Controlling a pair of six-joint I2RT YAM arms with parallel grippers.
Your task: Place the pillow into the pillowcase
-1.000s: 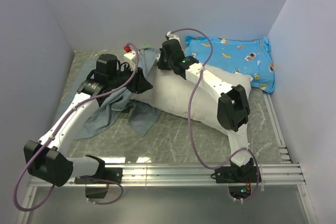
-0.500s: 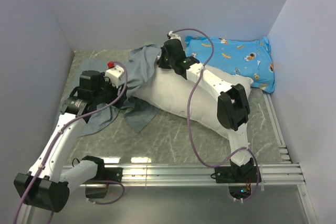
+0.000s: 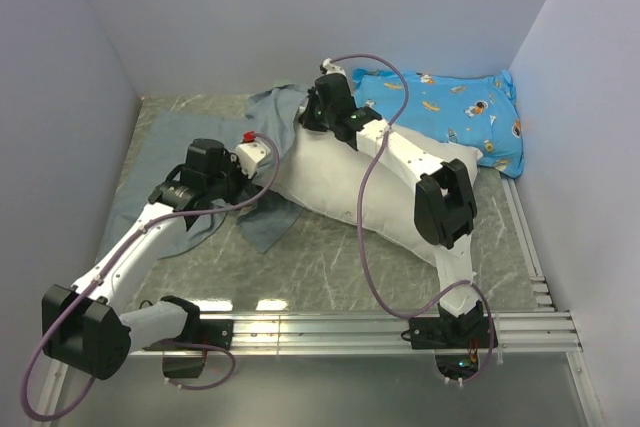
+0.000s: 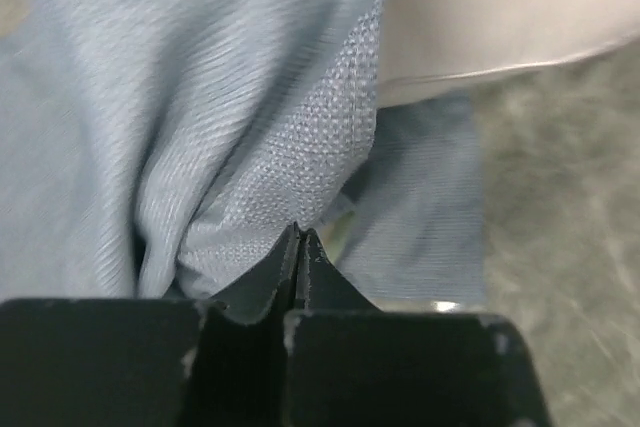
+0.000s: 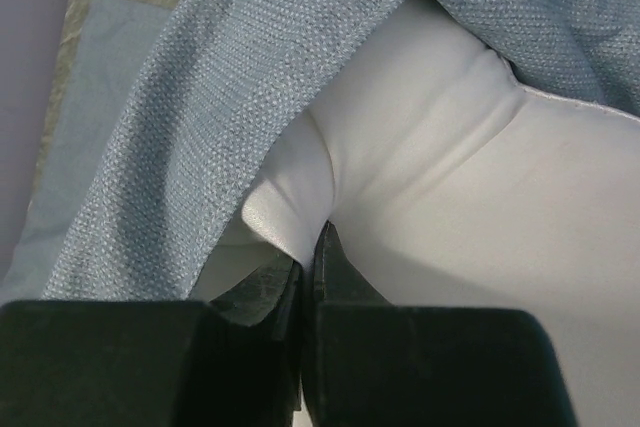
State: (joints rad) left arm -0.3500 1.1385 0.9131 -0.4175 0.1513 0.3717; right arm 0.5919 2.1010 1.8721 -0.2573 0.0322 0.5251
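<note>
Fabric of the grey-blue pillowcase [image 4: 250, 97] is bunched in the left jaws, which are clenched tight on a gathered fold just beside the near-left end of the white pillow [image 3: 340, 182]. The pillowcase lies rumpled on the table [image 3: 330, 257], draped over that left end, while most of the pillow lies bare across the middle. Farther back, the right jaws are pinched together on a pucker of the pillow's cover, under the pillowcase edge. Beyond lies a blue printed cushion [image 3: 450, 112].
</note>
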